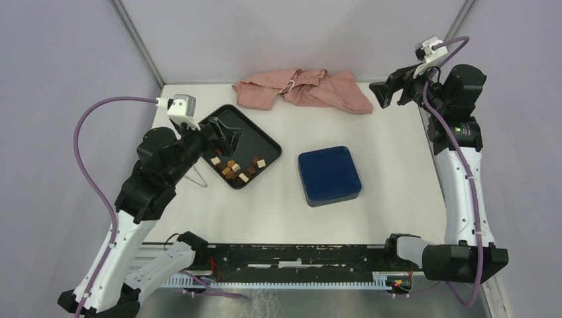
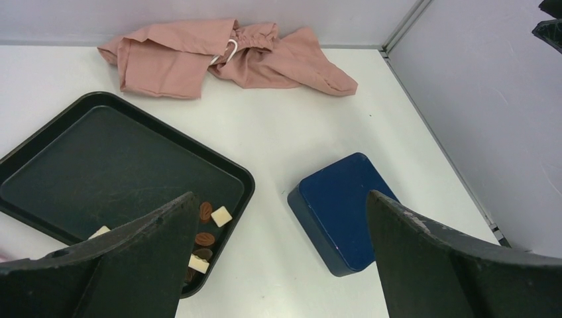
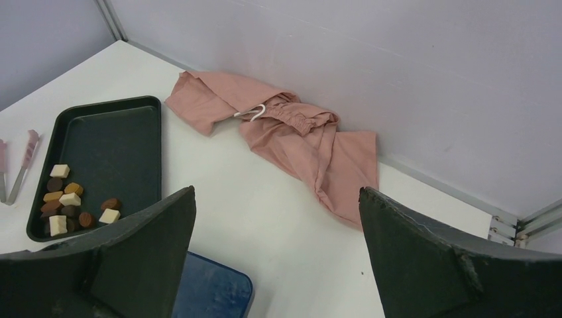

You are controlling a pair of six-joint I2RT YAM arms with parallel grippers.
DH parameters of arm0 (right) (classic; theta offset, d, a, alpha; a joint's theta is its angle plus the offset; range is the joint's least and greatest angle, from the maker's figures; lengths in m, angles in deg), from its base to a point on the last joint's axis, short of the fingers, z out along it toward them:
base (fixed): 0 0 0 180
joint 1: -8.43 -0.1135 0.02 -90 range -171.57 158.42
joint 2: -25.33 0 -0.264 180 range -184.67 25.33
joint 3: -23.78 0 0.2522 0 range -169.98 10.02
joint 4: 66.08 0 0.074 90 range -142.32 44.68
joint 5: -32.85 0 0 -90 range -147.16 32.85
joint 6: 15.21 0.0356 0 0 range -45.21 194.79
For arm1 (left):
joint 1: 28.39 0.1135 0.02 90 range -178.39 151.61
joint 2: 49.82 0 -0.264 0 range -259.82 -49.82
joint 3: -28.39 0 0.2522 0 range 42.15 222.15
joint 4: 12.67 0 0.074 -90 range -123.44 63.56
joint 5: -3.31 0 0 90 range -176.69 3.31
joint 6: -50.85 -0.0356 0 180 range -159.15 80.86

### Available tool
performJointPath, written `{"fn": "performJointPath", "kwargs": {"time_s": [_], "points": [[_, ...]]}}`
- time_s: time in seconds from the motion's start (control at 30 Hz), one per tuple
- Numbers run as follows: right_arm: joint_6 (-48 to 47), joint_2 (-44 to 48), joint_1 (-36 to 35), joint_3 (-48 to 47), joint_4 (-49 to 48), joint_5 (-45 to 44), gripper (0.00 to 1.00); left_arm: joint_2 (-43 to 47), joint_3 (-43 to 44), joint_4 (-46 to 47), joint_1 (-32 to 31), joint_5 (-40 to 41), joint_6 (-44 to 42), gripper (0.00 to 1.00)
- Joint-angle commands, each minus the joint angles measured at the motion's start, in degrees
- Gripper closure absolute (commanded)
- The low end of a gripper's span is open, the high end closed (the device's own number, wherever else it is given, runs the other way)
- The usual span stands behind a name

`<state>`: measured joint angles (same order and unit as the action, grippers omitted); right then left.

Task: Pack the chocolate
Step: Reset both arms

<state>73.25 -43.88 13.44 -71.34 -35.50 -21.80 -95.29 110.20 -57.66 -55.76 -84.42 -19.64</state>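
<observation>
The white desk (image 1: 397, 172) carries everything. Along its far edge lies a crumpled pink cloth (image 1: 305, 89) with a pale loop of cord showing in its folds.

A black rimmed rectangular tray (image 1: 255, 136) sits toward the left edge, turned at an angle to the desk's sides. A dark blue square box (image 1: 329, 175) rests near the middle of the desk, apart from the tray, with only its blue top and sides showing.

The left hand (image 2: 280, 199) hangs over the tray with its two dark fingers spread wide, nothing between them. It does not touch the tray. The right hand (image 3: 276, 190) is raised near the far right corner, well away from the tray and the box. Its fingers are likewise spread wide and hold nothing.

A thin pair of pink-tipped tongs (image 3: 20, 165) lies on the desk just beside the tray, on the side toward the left edge.

The chocolate (image 1: 235, 169) – small dark brown, light brown and cream-white pieces, some square, some rounded – is bunched in the end of the tray nearest the desk's near edge, with the rest of the tray floor bare.
</observation>
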Motion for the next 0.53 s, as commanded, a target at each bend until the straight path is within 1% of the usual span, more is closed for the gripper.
{"fn": "performJointPath", "kwargs": {"time_s": [0.0, 0.17, 0.27, 0.5], "points": [[1.5, 1.6, 0.3, 0.6, -2.8, 1.4, 0.02, 1.1, -0.1, 0.2, 0.2, -0.5, 1.0, 0.0], [1.5, 1.8, 0.3, 1.0, -3.2, 1.8, 0.02, 1.5, -0.6, 0.0, 0.1, -0.3, 1.1, 0.0], [3.4, 1.8, 0.3, 1.6, -3.5, 1.5, 0.02, 1.5, -0.9, 0.1, 0.2, -0.4, 1.5, 0.0], [2.4, 1.9, 0.3, 3.5, -4.7, 3.5, 0.02, 1.1, -1.1, 0.5, 0.1, -0.7, 1.3, 0.0]]}}
